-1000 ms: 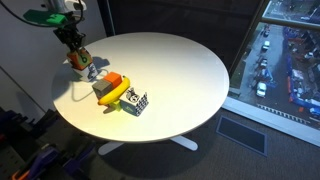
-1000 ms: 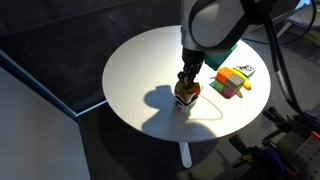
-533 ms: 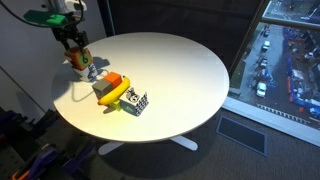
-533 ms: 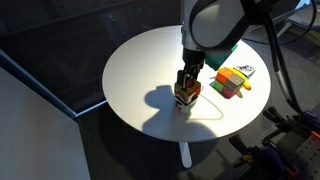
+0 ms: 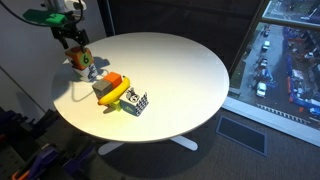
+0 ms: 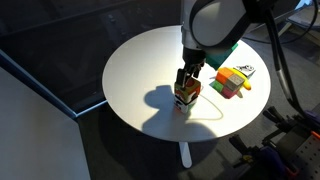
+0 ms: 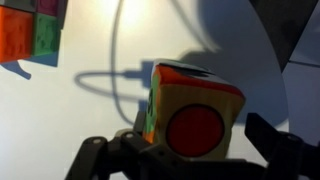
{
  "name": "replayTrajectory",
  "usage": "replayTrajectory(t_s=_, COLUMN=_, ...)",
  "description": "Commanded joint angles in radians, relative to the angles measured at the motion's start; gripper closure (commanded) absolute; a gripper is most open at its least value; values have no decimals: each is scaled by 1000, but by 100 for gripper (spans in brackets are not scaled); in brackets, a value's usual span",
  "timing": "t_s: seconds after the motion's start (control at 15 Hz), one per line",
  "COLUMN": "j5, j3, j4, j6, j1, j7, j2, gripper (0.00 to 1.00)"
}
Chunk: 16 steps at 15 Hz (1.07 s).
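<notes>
A small cube with an orange face bearing a red disc and a green side (image 7: 195, 115) is seen near the edge of the round white table (image 5: 190, 70), standing on a white cube with black markings. It shows in both exterior views (image 5: 80, 60) (image 6: 186, 95). The dark two-fingered gripper (image 7: 195, 152) is lowered over it from above, with the jaws set apart at two opposite side faces and clear of them. They do not press on the cube.

The cube is judged rigid and light, with smooth faces that may slip, so a hold is best taken flat on two opposite sides at mid-height, away from the corners.

Just beside it, a cluster of orange, yellow and grey blocks (image 5: 113, 90) is laid on the table, and a black-and-white patterned cube (image 5: 137, 102) is set against that cluster.
</notes>
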Motion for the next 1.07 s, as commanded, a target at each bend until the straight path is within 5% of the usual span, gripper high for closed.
replayTrajectory(t_s=0.0, j5=8, j3=6, j4=-12, j6=-28, j1=-7, j7=-6, j2=-44, gripper=0)
replayTrajectory(t_s=1.0, j5=-24, j3=-32, j4=-45, j6=-64, j1=2, j7=142, j2=-187, gripper=0)
